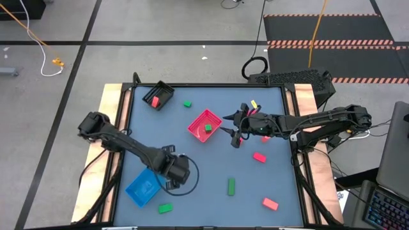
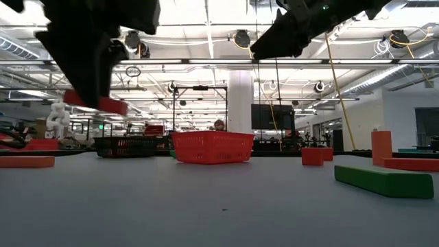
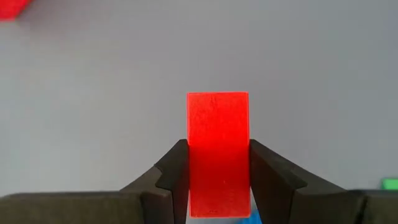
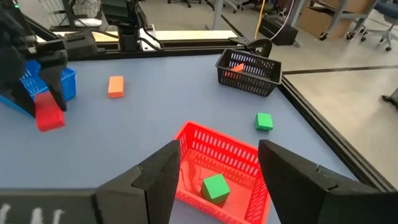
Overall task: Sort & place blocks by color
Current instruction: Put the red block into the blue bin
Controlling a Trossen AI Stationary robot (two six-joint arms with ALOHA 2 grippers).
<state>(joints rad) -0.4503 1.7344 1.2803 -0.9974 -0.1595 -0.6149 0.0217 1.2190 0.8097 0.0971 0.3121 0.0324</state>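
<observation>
Green blocks (image 1: 231,186), red tray (image 1: 204,125), black tray (image 1: 158,94) around.

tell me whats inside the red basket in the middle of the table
One green block lies inside the red basket; the high view agrees. The right wrist's own dark fingers cover the basket's near corners, so anything there cannot be seen.

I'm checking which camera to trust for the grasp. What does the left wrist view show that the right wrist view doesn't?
Only the left wrist view shows up close the left gripper's fingers pressed on both sides of the red block.

Only the right wrist view shows the red tray with a green block inside, the black tray, the blue tray and the open right gripper.

Both show the held red block and the table.
</observation>
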